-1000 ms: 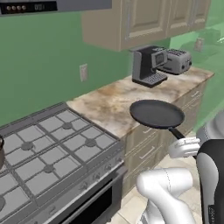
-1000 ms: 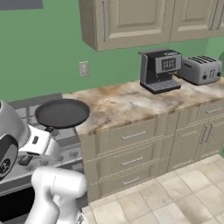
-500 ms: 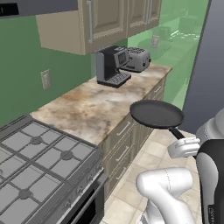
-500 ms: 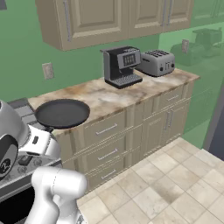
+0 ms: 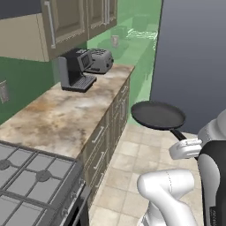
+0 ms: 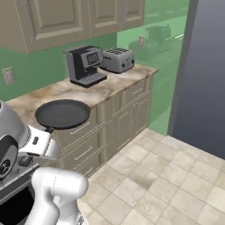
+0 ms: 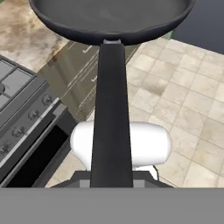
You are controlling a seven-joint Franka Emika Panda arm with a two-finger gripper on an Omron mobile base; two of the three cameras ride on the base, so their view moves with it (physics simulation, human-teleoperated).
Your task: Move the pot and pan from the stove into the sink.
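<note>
Black frying pan (image 5: 158,114) rides level in the air, its long handle (image 7: 111,113) pinched by the gripper (image 5: 185,148), out past the front edge of the marble counter (image 5: 66,117), the stove (image 5: 31,185) off at that counter's near end.

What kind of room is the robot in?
A kitchen, rendered by computer. You can tell from the gas stove, the coffee machine and toaster on the counter, and the frying pan it carries.
</note>
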